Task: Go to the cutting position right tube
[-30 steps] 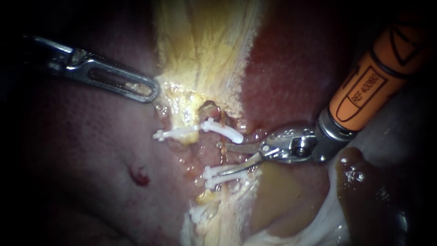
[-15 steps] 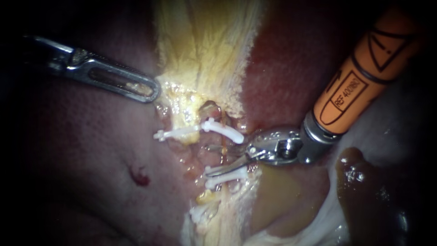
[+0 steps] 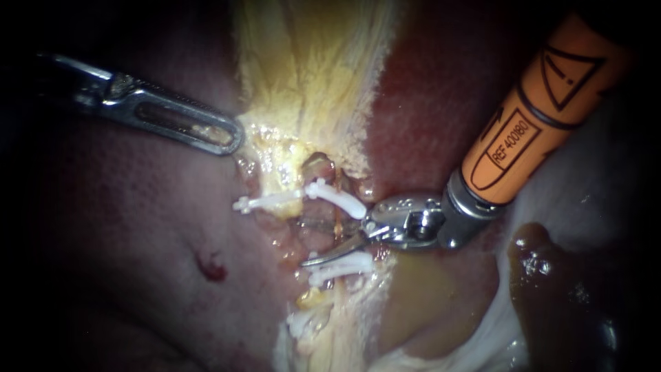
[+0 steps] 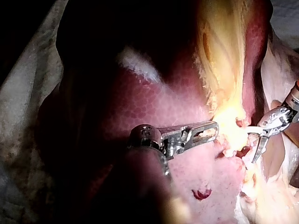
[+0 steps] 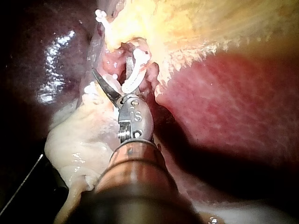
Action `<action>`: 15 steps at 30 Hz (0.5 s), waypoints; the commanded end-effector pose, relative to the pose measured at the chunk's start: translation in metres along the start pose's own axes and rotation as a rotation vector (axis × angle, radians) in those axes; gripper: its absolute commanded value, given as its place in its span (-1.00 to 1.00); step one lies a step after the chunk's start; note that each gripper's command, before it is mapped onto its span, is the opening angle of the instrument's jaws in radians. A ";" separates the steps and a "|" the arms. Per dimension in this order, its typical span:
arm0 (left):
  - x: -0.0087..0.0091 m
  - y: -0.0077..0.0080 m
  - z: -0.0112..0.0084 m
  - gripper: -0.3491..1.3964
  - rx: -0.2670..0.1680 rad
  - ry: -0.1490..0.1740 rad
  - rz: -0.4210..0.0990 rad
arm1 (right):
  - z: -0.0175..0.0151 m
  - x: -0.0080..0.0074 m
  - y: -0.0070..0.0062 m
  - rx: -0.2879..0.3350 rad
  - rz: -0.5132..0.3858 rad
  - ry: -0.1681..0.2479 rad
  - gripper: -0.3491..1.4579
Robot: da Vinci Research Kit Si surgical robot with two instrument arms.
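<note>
The right tube is a thin orange-brown strand running between an upper white clip and a lower white clip. My right instrument comes in from the upper right on an orange shaft. Its two blades are open and stand on either side of that strand, between the two clips. The right wrist view shows the same open blades beside a white clip. My left instrument has slotted jaws shut on the edge of the yellowish tissue; its jaws meet that tissue.
Another white clip lies to the left and more clips lower down. Dark red liver surrounds the field, with a small bleeding spot. Brown fluid and pale tissue lie at the lower right.
My right instrument has slid to the left, bringing its open blades over the strand between the clips. My left instrument has stayed put.
</note>
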State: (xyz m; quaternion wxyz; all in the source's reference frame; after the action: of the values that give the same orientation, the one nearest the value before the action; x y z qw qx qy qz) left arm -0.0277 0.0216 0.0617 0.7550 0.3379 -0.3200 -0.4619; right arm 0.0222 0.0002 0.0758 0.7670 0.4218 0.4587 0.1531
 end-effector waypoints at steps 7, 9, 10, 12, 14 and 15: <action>0.0000 0.0000 0.0000 -1.00 0.000 0.000 0.000 | -0.0008 -0.0002 -0.0003 0.031 -0.107 0.008 0.93; 0.0000 0.0000 0.0000 -1.00 0.000 0.000 0.000 | -0.0011 -0.0003 -0.0007 0.043 -0.165 0.004 0.86; 0.0000 0.0000 0.0000 -1.00 0.000 0.000 0.000 | -0.0012 -0.0003 -0.0009 0.047 -0.184 0.003 0.84; 0.0000 0.0001 0.0000 -1.00 0.000 0.000 0.001 | -0.0013 -0.0001 -0.0012 0.057 -0.241 0.001 0.80; 0.0000 0.0002 0.0000 -1.00 0.001 0.001 0.001 | -0.0012 0.0001 -0.0014 0.064 -0.279 -0.001 0.75; 0.0000 0.0002 0.0000 -1.00 0.001 0.001 0.001 | -0.0011 0.0002 -0.0015 0.066 -0.291 -0.001 0.73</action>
State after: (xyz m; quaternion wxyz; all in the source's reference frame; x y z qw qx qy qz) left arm -0.0276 0.0217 0.0619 0.7554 0.3374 -0.3197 -0.4619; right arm 0.0212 0.0000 0.0741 0.7668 0.3738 0.5214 0.0187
